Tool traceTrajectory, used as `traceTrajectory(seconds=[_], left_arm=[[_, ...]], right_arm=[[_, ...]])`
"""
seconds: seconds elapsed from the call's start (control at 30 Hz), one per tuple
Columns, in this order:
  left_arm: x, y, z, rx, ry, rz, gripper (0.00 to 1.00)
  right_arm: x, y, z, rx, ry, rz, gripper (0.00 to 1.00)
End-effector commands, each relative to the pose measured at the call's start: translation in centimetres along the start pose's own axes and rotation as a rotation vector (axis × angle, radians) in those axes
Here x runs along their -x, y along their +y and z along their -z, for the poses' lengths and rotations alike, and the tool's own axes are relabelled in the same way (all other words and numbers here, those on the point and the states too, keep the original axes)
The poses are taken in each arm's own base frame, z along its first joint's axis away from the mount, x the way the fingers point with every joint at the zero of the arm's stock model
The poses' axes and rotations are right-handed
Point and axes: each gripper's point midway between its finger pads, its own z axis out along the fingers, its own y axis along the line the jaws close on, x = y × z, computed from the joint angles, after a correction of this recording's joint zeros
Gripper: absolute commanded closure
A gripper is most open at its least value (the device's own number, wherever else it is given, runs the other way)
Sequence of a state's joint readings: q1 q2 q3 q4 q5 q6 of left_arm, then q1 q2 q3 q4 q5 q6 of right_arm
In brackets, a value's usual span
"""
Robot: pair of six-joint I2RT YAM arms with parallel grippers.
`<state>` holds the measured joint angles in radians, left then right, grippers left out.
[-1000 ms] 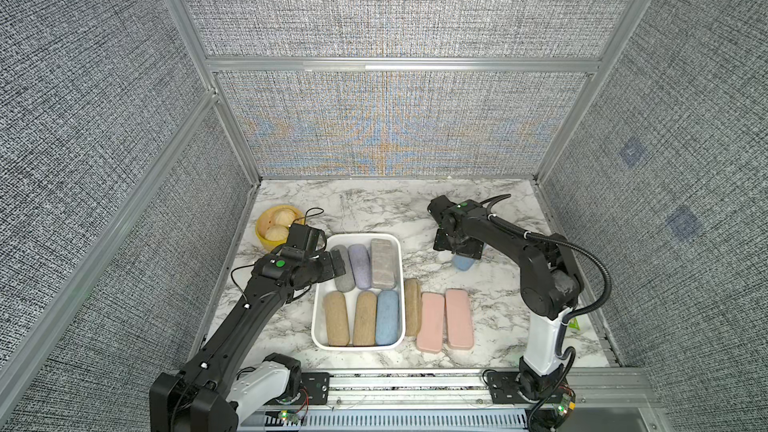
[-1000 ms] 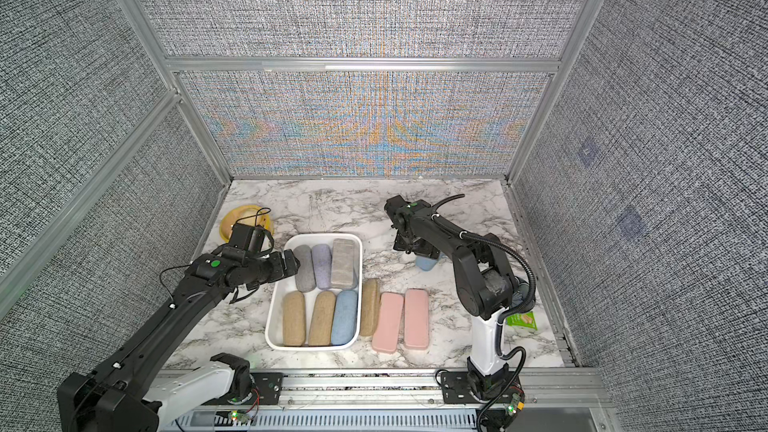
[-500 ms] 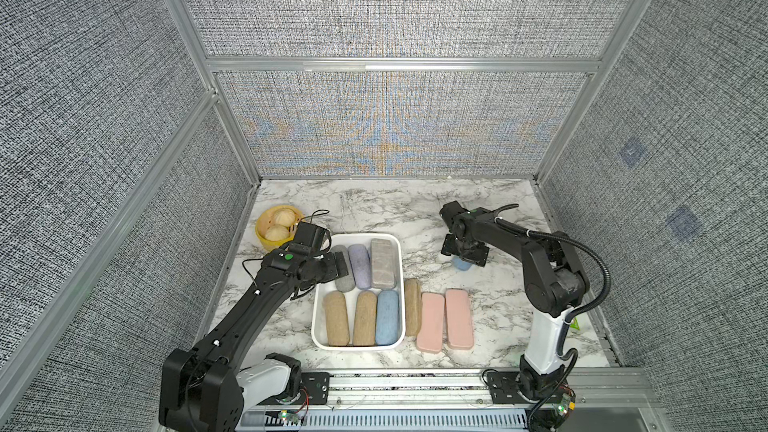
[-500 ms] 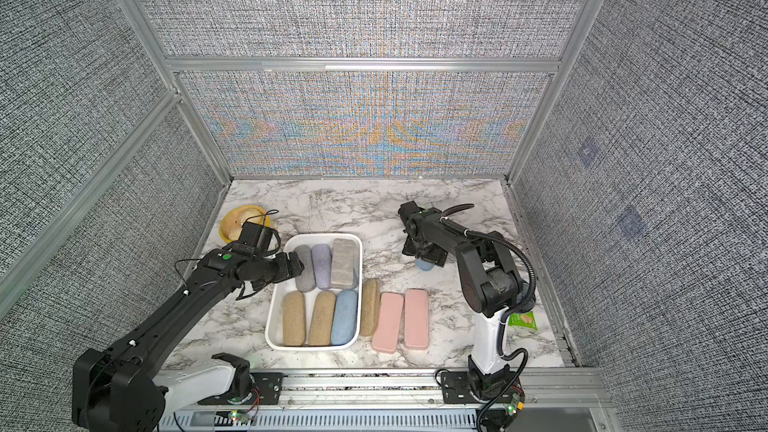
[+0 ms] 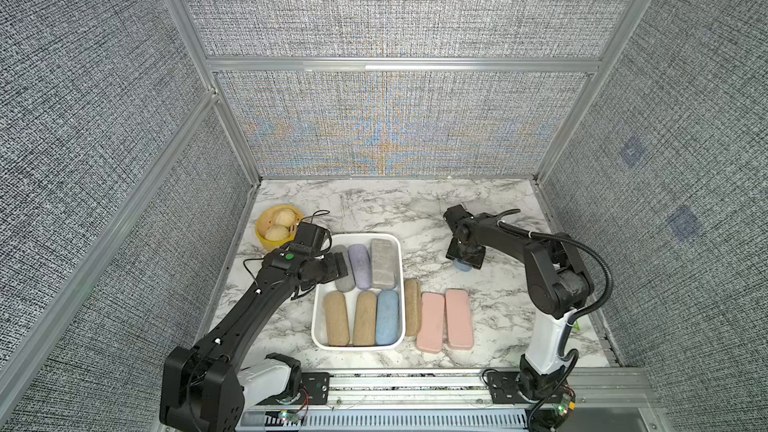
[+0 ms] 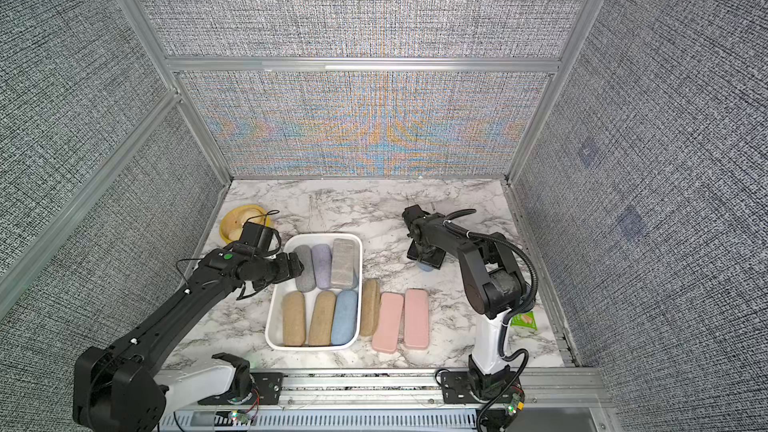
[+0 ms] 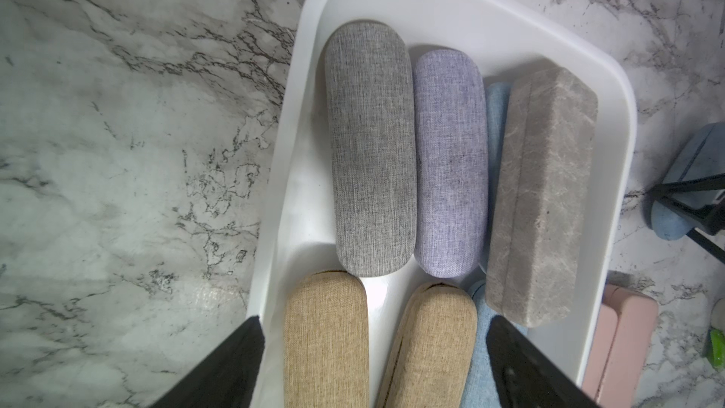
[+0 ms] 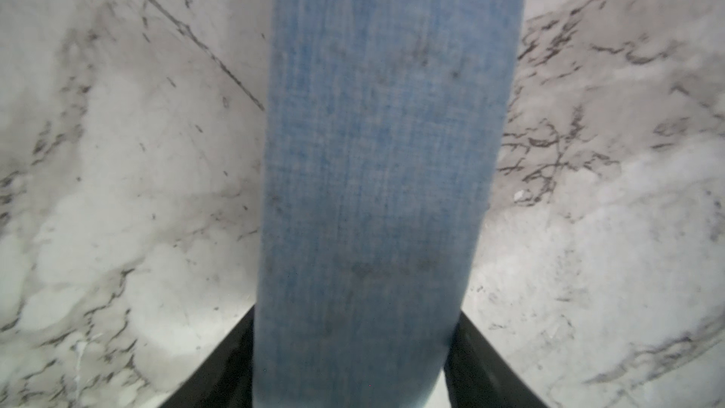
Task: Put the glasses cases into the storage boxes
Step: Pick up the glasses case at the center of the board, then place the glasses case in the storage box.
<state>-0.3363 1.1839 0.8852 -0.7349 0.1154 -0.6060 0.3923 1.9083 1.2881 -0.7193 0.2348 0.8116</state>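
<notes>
Glasses cases (image 5: 365, 317) lie six to the white tray (image 5: 316, 328) in two rows. The left wrist view shows a seventh, a hidden blue case (image 7: 497, 119), wedged under the blocky grey case (image 7: 541, 198); it is hard to make out in both top views. The left gripper (image 5: 338, 264) hovers over the grey fabric case (image 7: 368, 151), fingers spread and clamping nothing, and it covers part of that case from above. A tan case (image 5: 411, 307) and two pink cases (image 5: 444, 320) lie on the tabletop (image 5: 374, 209) just beside the tray. Farther right, the right gripper (image 5: 464, 257) points straight down over a loose blue case (image 8: 376, 151), hiding all but one end in the top views. The blurred right wrist view shows its fingers (image 8: 219, 370) pressed against both long sides, clamped on the case, which runs out of frame. A green packet (image 6: 524, 320) sits partly behind the right arm.
</notes>
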Motion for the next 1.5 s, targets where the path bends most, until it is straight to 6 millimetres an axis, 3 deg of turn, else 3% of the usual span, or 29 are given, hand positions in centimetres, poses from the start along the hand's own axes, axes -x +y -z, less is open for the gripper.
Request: traceTrajectory(seconds=[0.0,0.23,0.4,0.6,0.8,1.03,1.2,1.47], left_arm=[[0.3,-0.2,0.2,-0.005,-0.008,-0.001,0.10],[0.4,-0.3,1.0,-0.011,-0.020,0.000,0.12],[0.2,0.3,2.0,0.013,-0.040,0.016,0.12],[-0.5,2.1,2.9,0.094,-0.048,0.061,0.12],[-1.0,2.5,3.2,0.102,-0.045,0.088,0.13],[-1.3,3.0,3.9,0.116,-0.057,0.093,0.13],[-1.4,3.9,4.3,0.159,-0.070,0.100,0.13],[-1.6,6.1,4.8,0.261,-0.104,0.126,0.13]], right_arm=[[0.2,0.0,0.9,0.009,-0.017,0.019,0.36],[-0.2,0.3,5.5,0.022,-0.070,0.100,0.37],[-2.1,2.6,10.5,0.064,-0.130,0.205,0.37],[-7.0,8.6,17.2,0.181,-0.209,0.375,0.37],[-12.1,15.2,21.5,0.279,-0.245,0.492,0.37],[-16.5,21.5,21.8,0.346,-0.197,0.532,0.37],[-17.9,23.3,19.8,0.307,-0.147,0.518,0.37],[-18.3,25.1,18.0,0.328,-0.146,0.523,0.37]])
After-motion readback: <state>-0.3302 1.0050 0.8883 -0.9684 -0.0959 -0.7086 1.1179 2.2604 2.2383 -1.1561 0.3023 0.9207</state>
